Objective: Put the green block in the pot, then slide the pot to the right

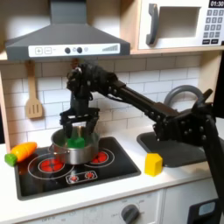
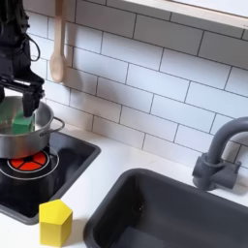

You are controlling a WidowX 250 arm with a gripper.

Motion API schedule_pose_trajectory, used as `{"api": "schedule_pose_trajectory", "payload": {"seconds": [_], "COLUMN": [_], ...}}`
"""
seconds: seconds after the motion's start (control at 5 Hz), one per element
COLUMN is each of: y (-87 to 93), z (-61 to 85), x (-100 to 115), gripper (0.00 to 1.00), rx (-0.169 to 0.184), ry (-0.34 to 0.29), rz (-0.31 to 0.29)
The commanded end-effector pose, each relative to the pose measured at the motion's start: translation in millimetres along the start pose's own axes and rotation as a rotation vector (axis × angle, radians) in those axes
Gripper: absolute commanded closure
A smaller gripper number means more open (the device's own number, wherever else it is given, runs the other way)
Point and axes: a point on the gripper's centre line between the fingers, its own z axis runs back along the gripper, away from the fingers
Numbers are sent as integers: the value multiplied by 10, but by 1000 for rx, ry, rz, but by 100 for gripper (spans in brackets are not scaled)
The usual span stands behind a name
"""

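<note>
1. The small bright green block [image 1: 77, 138] is sitting inside the round, shiny silver metal pot [image 1: 72, 150], so the first half of the task is looking done as far as both exterior views show.
2. The black gripper [image 1: 76, 128] is hanging over the pot's mouth, its fingers spread on either side of the block and appearing parted rather than clamping it; whether they are touching the block is too fine to tell.
3. The pot is standing on the black toy stovetop [image 1: 109, 171], over the back-left red burner in the first exterior view, so the slide to the side is not yet looking done.
4. In the second exterior view, the green block [image 2: 20, 123] is showing above the pot's rim [image 2: 39, 129], low against the inner wall.
5. The yellow block [image 2: 55, 221] is resting on the white counter, well apart from the pot, and the orange toy carrot [image 1: 21, 152] is lying just beside the stovetop.
</note>
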Motion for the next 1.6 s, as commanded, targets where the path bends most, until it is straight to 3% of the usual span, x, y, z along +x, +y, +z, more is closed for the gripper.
{"api": "schedule_pose_trajectory", "payload": {"seconds": [0.0, 0.6, 1.4], "y": [-64, -131, -471], "z": [-127, -321, -258], "x": [-60, -255, -425], "gripper": [0, 0, 0], "rx": [-13, -37, -69], "ry": [41, 113, 126], "rz": [-18, -39, -118]}}
